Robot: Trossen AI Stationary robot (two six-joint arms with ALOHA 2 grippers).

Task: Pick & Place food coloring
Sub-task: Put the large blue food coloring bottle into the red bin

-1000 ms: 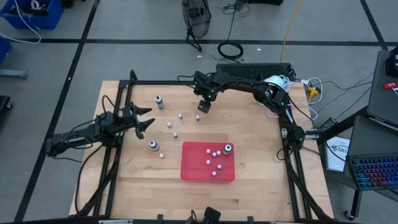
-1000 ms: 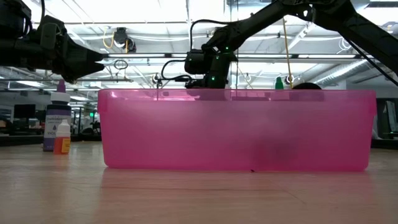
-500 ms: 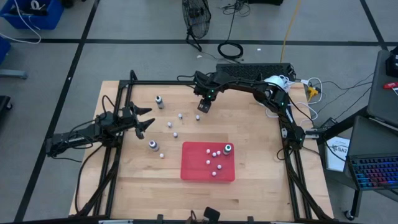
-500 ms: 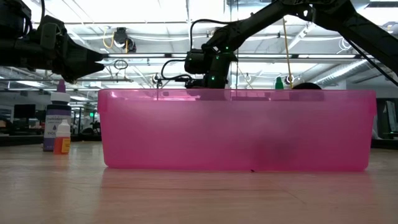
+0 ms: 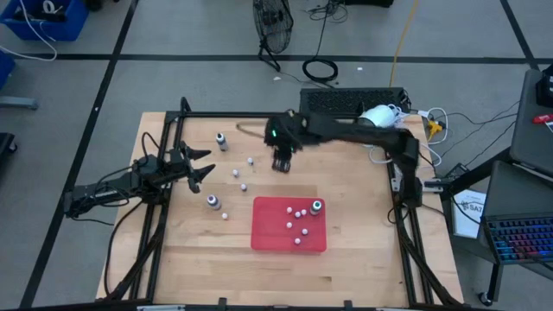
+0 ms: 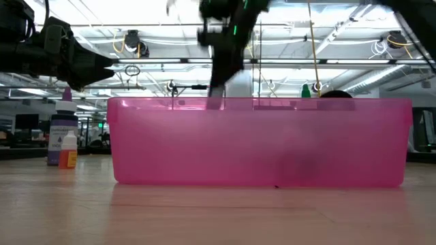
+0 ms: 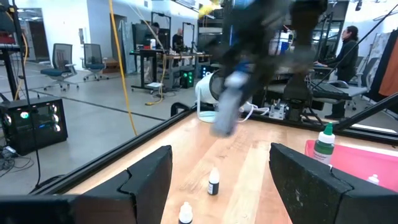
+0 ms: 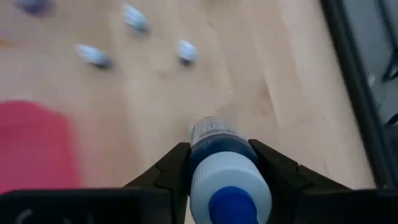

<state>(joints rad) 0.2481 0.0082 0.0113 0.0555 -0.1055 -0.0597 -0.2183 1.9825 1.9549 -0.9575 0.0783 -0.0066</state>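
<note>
My right gripper [image 5: 280, 163] is over the table's far middle, shut on a dark blue food coloring bottle [image 8: 219, 149] with a white cap. It also shows blurred in the left wrist view [image 7: 225, 109]. My left gripper [image 5: 204, 170] is open and empty at the left. Dark bottles stand on their bases at the far left [image 5: 222, 141] and left of the tray [image 5: 212, 202], and one stands in the red tray [image 5: 317, 206]. Small whitish bottles stand on the wood [image 5: 243, 185] and in the tray [image 5: 298, 230]. My right gripper pinches the dark bottle's body just below the white cap [image 8: 219, 140] between its two fingers [image 8: 176, 163]. The fingers come from above, slanting down. The cap is toward the wrist and the base points at the table. The bottle is lifted clear of the wood.
The red tray [image 5: 268, 235] lies in the near middle; in the low view its pink wall [image 6: 259, 146] hides most of the table. A black frame [image 5: 173, 130] runs along the table's edges. Bare wood lies right of the tray.
My right arm has swung fast. Its gripper has risen and closed on the dark bottle. My left gripper has kept still.
</note>
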